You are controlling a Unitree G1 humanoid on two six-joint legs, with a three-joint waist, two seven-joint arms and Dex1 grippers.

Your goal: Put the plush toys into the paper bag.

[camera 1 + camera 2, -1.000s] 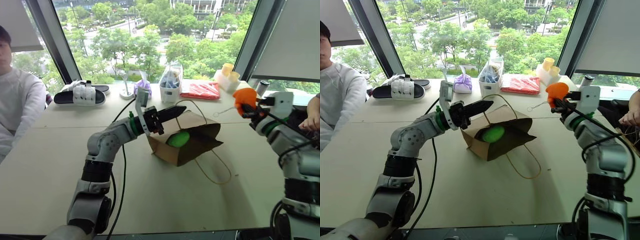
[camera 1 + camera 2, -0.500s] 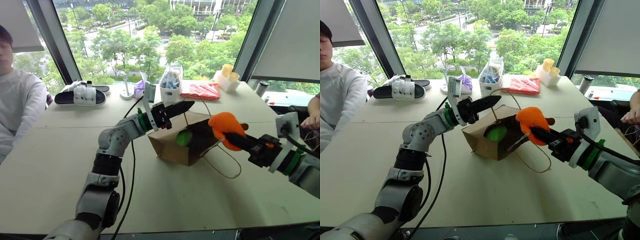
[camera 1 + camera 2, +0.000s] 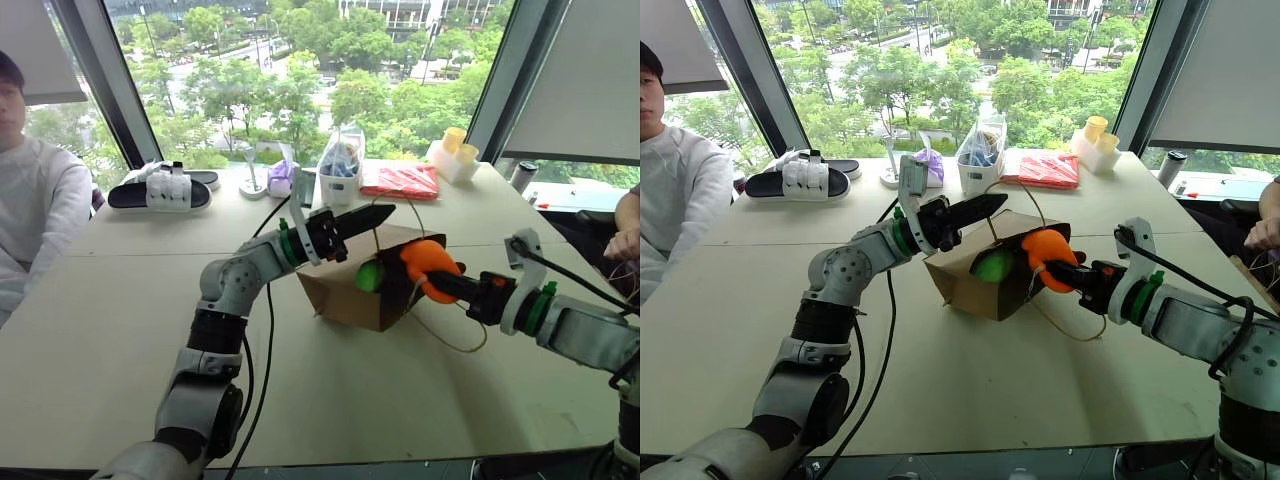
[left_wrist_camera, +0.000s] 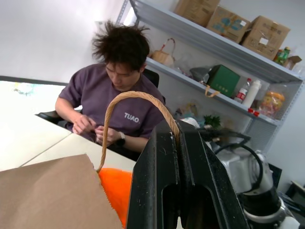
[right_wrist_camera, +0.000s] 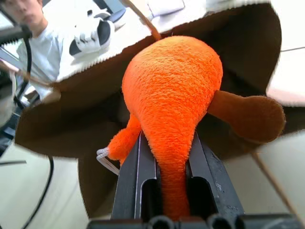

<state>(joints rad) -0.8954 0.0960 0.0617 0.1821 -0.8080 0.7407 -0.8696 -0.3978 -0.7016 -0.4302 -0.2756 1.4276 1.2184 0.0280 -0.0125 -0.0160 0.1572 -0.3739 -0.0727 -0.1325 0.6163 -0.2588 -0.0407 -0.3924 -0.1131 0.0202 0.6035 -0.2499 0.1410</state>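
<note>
Orange bird-like plush toy [image 3: 1045, 247] is now right at the mouth of the brown kraft paper bag [image 3: 975, 288], clamped in my right gripper [image 3: 1068, 270]; a sec ago it was up high & well off to the right, so the arm has swung in and dropped — looks like insertion is the step in hand, release not yet done. Round bright green plush toy [image 3: 992, 265] already sits inside the bag, which lies on its side on the pale desk [image 3: 940, 380], mouth toward the right gripper. Orange toy looks soft, squeezed narrow between the fingers [image 5: 131, 176], brown foot sticking out sideways. My left gripper [image 3: 385, 211] is pinched shut on the tan cord loop handle [image 4: 125, 98], holding the mouth up.
</note>
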